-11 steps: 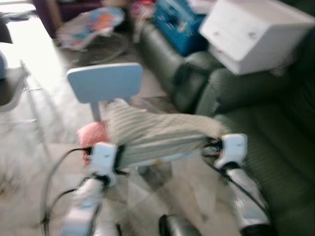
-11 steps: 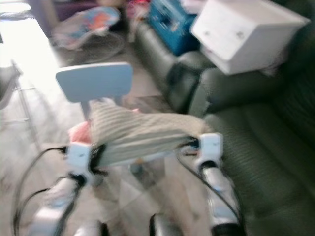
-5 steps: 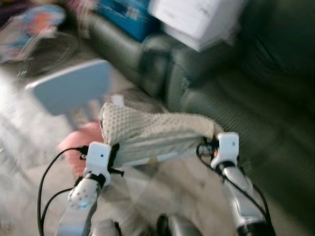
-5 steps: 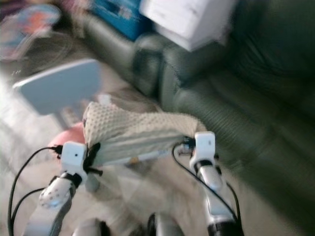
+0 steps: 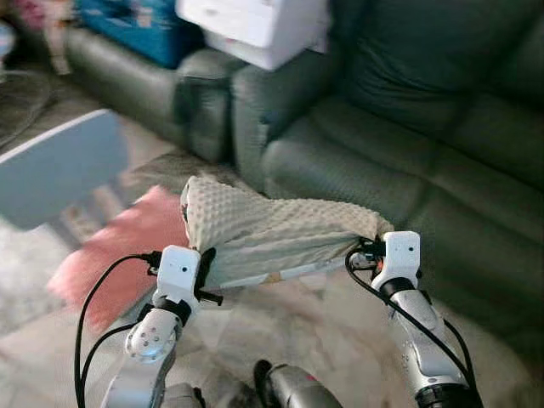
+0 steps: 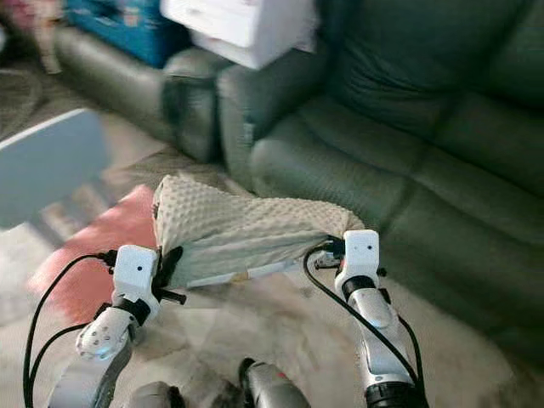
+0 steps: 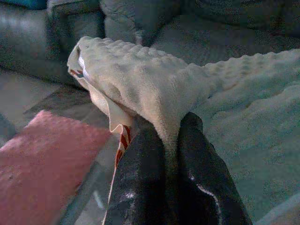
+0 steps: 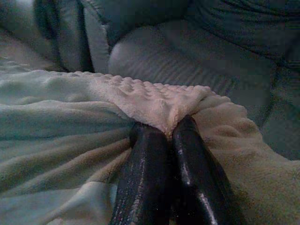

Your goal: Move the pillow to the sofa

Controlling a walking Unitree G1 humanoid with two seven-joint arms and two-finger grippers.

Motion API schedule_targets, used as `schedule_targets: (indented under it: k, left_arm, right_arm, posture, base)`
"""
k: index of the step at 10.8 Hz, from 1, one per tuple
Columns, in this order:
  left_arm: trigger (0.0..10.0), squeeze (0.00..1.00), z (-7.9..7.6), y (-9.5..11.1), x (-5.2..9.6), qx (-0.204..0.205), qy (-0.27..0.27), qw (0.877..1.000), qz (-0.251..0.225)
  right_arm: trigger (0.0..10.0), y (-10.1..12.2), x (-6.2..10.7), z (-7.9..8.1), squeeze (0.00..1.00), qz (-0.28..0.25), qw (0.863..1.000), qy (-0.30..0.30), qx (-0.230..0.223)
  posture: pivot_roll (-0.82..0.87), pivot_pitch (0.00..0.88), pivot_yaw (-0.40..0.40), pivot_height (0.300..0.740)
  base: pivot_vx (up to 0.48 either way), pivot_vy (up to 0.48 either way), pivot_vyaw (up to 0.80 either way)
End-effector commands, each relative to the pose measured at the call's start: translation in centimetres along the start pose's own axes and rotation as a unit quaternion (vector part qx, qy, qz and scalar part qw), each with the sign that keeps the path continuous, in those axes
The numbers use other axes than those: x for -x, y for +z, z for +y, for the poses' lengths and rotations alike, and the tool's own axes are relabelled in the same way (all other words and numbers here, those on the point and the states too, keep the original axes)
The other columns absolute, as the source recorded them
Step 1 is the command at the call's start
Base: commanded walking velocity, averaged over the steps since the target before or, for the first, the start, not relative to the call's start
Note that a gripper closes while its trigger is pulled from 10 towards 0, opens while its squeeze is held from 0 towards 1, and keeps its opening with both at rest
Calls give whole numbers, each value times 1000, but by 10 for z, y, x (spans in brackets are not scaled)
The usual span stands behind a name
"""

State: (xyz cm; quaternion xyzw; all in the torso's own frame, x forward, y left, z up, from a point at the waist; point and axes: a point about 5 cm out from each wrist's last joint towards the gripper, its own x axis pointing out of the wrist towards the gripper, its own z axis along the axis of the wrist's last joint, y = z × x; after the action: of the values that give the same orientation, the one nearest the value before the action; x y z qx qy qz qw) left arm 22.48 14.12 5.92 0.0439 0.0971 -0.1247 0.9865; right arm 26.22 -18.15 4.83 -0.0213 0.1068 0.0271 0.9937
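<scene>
Both jaws closed tight on fabric. Left gripper [image 7: 171, 136] pinches the left end of the cream dimpled pillow [image 5: 272, 234]; right gripper [image 8: 164, 133] pinches a fold at its right end. Pillow hangs stretched between the two grippers, clear of the floor, sagging a little in the middle, with a pale underside and a scrap of red-striped label showing at its left edge. Dark green sofa [image 5: 408, 161] lies just beyond and to the right of the pillow, its seat cushion near the right gripper. Pink cushion [image 5: 119, 251] on the chair seat to the near left, partly under the pillow's left end. Pale blue chair back [image 5: 55, 170] at far left, blurred. White box [image 5: 255, 25] sits on the sofa arm at the far side, blue case [image 5: 136, 30] left of it.
</scene>
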Motion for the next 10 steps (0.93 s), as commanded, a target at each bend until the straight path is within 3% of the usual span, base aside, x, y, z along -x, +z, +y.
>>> schedule_targets:
  k: [1, 6, 10]
  left_arm:
    - [10000, 0, 3, 2, 0, -4, 0, 1000, -8]
    - [10000, 0, 2, 2, 1, -1, -10, 1000, -8]
    - [10000, 0, 1, 2, 1, 1, -11, 1000, -8]
  right_arm:
    - [10000, 3, 0, -7, 0, -8, 1000, -14, 4]
    - [10000, 1, 1, -6, 0, -6, 1000, -12, 0]
    - [10000, 1, 1, -6, 0, -5, 1000, -12, 1]
  posture:
    - [-26, 108, -78, 740]
    - [-27, 110, -76, 740]
    - [-30, 114, -78, 740]
  base:
    - [0, 0, -800]
    - [0, 0, -733]
    - [0, -278, 0]
